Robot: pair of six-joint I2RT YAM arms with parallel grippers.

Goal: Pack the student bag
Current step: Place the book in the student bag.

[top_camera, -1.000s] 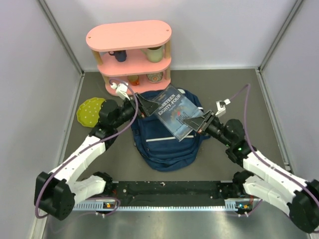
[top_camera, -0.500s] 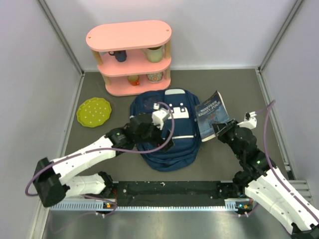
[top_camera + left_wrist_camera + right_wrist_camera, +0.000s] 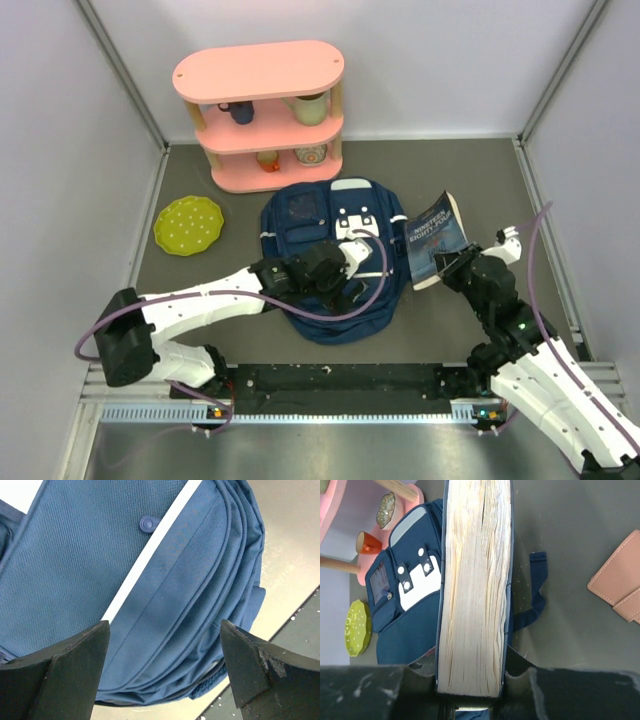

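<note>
The navy blue student bag [image 3: 300,215] lies flat in the middle of the table, white patch and stripe up; it also shows in the left wrist view [image 3: 150,580] and the right wrist view [image 3: 405,610]. My left gripper [image 3: 352,285] is open over the bag's near part, its fingers [image 3: 65,670] spread with the zipped edge between them, holding nothing. My right gripper [image 3: 447,268] is shut on a blue paperback book [image 3: 432,238], held on edge to the right of the bag; its page block fills the right wrist view [image 3: 475,585].
A pink three-tier shelf [image 3: 262,75] with cups stands at the back. A yellow-green plate [image 3: 187,224] lies at the left. A pink wallet-like case [image 3: 617,582] lies on the table right of the book. A bag strap [image 3: 532,595] trails right.
My left arm moved right and nearer across the bag. My right gripper carried the book off the bag to its right and lowered it a little.
</note>
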